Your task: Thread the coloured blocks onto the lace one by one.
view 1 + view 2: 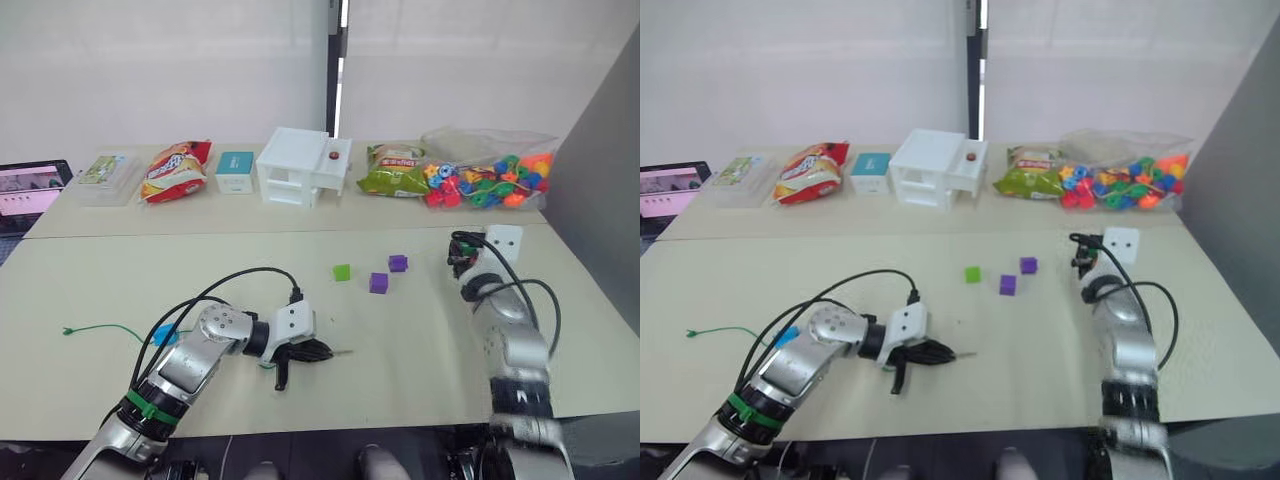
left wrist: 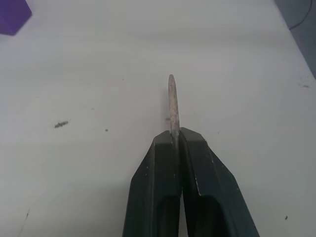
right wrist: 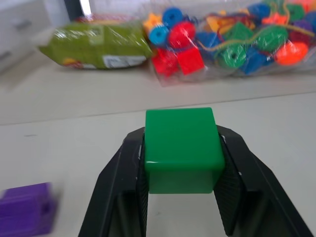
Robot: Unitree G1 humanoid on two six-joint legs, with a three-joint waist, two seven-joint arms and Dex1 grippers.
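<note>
While the left gripper pinches the lace tip and the right gripper clamps a green block, risk: hole and tip misalign.

Three blocks lie near the middle of the table, between the left gripper at the front and the right gripper further back. Behind them, along the far edge, a bag of beads lies right of a snack packet.
</note>
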